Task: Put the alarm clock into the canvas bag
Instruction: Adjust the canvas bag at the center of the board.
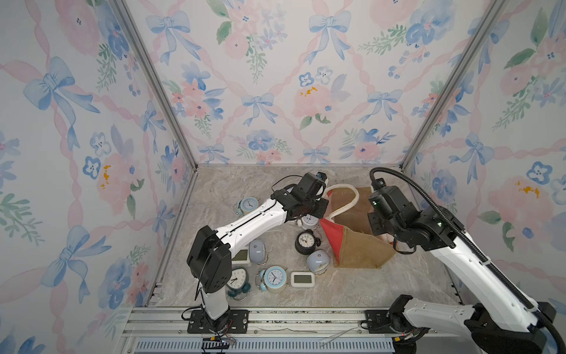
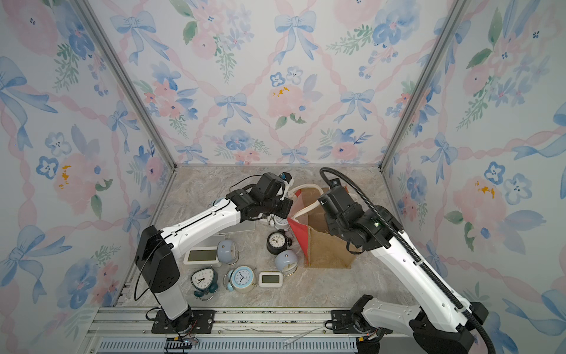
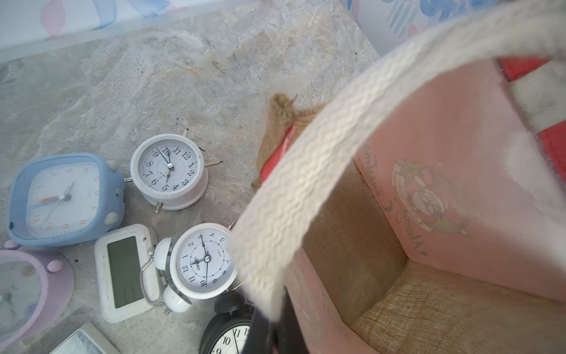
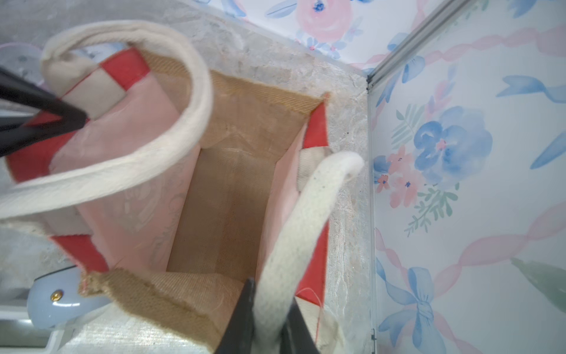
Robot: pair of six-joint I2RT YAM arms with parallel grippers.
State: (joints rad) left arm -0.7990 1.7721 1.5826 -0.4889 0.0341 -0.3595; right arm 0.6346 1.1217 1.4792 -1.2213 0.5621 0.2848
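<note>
**Right wrist view, lower edge.** Nearest the lens, a white rope handle [image 4: 300,220] passes between the black jaws of the right gripper [image 4: 271,295]. The jaws touch it on both sides, but they are opening to let go of the handle.

**Left wrist view, bottom.** The left gripper [image 3: 272,321] is clamped on the bag's rim, beside the other rope handle [image 3: 306,165].

**Bag.** Both handles belong to the canvas bag [image 1: 361,249]. In both top views it stands upright, right of centre on the marble table [image 1: 398,285], with its mouth open.

**Progress.** Judged early. The bag is held open, but its burlap floor [image 4: 226,208] is bare, and no clock is inside it or in either gripper. The alarm clocks, among them a black alarm clock [image 1: 305,242], lie on the table left of the bag, at centre and lower centre. With the left gripper occupied, the right one is presumably releasing its handle to fetch a clock.

**Views compared.** The top views hide both pairs of jaws behind the wrist bodies. Only the wrist views show the jaws and the empty interior. Only the top views show the full spread of clocks, such as the blue twin-bell clock [image 1: 275,277].
</note>
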